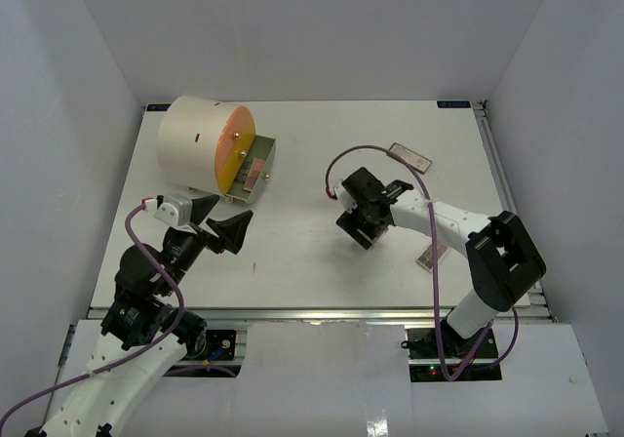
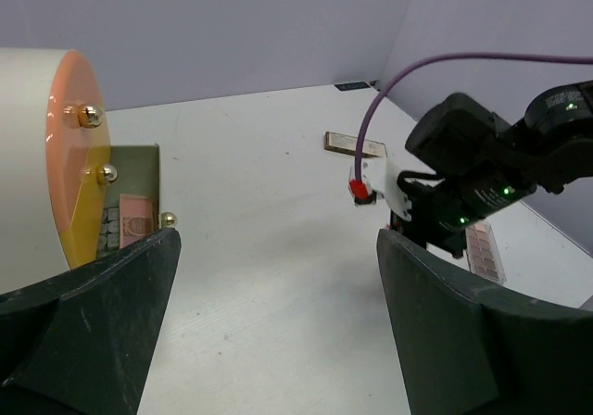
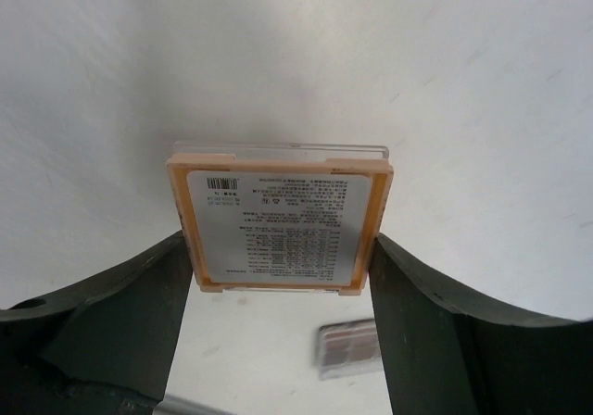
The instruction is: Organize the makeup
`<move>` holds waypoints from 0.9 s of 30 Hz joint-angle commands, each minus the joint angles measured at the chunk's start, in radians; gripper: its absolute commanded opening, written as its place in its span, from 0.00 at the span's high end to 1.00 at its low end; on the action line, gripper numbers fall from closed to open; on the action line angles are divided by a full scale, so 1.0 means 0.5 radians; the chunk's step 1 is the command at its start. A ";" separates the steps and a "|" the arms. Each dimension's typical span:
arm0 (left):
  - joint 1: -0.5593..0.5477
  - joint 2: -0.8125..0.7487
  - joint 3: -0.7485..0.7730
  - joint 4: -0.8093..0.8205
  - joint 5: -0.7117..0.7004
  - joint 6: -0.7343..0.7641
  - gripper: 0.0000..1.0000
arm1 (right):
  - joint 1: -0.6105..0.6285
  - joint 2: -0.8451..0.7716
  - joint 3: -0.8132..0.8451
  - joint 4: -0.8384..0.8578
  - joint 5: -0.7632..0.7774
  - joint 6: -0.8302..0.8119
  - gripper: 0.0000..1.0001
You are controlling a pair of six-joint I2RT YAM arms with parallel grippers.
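Observation:
My right gripper (image 1: 363, 228) is shut on a flat peach-rimmed eyeshadow palette (image 3: 281, 222), gripped by its two side edges with the white label side facing the wrist camera. It is held low over the middle of the table. A second palette (image 1: 409, 156) lies at the far right, and a third (image 1: 432, 254) lies beside the right arm; the third also shows in the right wrist view (image 3: 350, 345). Another pink palette (image 2: 134, 219) lies in the open green drawer (image 1: 252, 169). My left gripper (image 1: 221, 228) is open and empty, just in front of the drawer.
The big cream cylinder (image 1: 200, 142) with the orange face (image 2: 79, 169) stands at the back left, with gold knobs on its front. The right arm (image 2: 482, 188) and its purple cable cross the middle right. White walls surround the table.

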 commanded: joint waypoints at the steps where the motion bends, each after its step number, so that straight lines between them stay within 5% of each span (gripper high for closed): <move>1: 0.013 -0.066 -0.013 0.034 -0.016 -0.005 0.02 | 0.021 -0.011 0.435 0.179 0.189 -0.484 0.89; 7: 0.013 -0.114 -0.018 0.036 -0.140 0.003 0.02 | 0.068 0.269 1.072 0.366 0.033 -0.950 0.90; 16: 0.016 -0.178 -0.025 0.022 -0.268 0.010 0.02 | 0.111 1.055 2.308 0.310 -0.576 -0.543 0.91; 20: 0.016 -0.162 -0.018 0.015 -0.296 0.016 0.02 | 0.123 1.165 2.316 0.573 -0.812 -0.417 0.90; 27: 0.026 -0.136 -0.015 0.010 -0.297 0.018 0.02 | 0.103 1.017 1.772 1.167 -1.374 -0.229 0.84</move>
